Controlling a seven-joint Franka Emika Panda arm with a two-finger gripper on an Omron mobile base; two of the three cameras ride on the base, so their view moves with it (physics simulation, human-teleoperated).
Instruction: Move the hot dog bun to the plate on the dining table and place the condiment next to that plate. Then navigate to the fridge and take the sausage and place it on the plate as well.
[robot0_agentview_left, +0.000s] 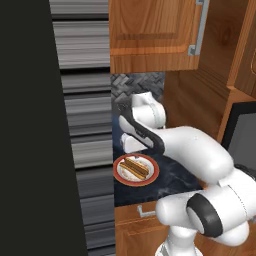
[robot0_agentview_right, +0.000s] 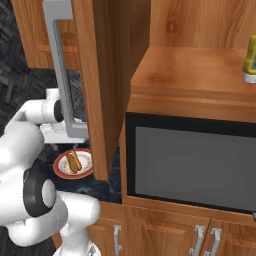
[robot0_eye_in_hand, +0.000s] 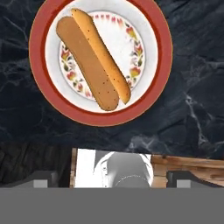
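Two fingers (robot0_eye_in_hand: 43, 178) stand wide and empty above the bun (robot0_eye_in_hand: 92, 61) on the plate (robot0_eye_in_hand: 151, 95); your condiment (robot0_agentview_right: 249, 62) waits far off.

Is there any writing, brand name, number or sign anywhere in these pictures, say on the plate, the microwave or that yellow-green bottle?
None can be read.
plate: a red rim and a flower pattern, no words.
microwave: a plain dark door, no brand or numbers showing.
bottle: cut off at the picture's edge, no label legible.
bun: speckled, unmarked.
cupboard doors: bare wood.
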